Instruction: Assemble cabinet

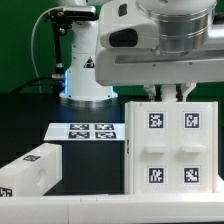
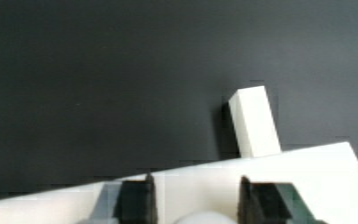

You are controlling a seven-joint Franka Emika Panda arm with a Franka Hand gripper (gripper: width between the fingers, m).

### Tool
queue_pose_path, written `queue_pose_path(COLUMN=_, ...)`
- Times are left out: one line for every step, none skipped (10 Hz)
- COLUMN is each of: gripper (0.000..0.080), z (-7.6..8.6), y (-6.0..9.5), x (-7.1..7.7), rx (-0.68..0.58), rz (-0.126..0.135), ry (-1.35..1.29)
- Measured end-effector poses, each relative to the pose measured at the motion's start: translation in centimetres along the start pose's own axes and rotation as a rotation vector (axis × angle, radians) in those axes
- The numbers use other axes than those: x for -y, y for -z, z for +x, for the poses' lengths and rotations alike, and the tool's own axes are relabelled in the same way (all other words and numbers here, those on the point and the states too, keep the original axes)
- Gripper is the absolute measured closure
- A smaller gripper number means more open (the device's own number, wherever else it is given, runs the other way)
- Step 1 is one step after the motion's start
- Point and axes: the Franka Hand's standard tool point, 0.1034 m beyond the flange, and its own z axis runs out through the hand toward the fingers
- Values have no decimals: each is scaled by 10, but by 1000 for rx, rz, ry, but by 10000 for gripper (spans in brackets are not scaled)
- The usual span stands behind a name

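1. The gripper (image 1: pixel 168 97) hangs straight over the cabinet body (image 1: pixel 172 150), its fingertips right at the body's upper edge, near the middle of that edge.
2. In the wrist view the gripper (image 2: pixel 199 186) has both dark fingers (image 2: pixel 137 196) spread apart over the white cabinet body (image 2: pixel 318 170). The white face runs on past both fingers and the body's upper edge is most likely pinched between them.
3. The cabinet body stands on the dark table (image 1: pixel 30 115) at the exterior view's right, its tagged face toward that camera.
4. Count: one cabinet body with four square tags. One loose white block (image 1: pixel 30 170) lies at the exterior view's lower left, well apart from the gripper.
5. One narrow white slat (image 2: pixel 252 120) lies on the table, one end reaching the body's edge; whether they touch is unclear.
6. One marker board (image 1: pixel 86 131) with four tags lies beside the body, in front of the robot pedestal (image 1: pixel 85 75).
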Motion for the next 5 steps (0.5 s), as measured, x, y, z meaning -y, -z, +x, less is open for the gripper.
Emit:
queue_pose_path(gripper=470, z=0, y=0, x=1, rx=0, rz=3, ry=2)
queue_pose_path(gripper=309, z=0, y=0, x=2, rx=0, rz=5, ry=3)
queue_pose_path(gripper=309, z=0, y=1, x=3, rx=0, rz=7, ry=3)
queue_pose_path(gripper=133, z=-1, y=1, x=4, rx=0, rz=8, ry=4)
queue_pose_path(gripper=133, z=-1, y=1, x=4, rx=0, rz=8, ry=5)
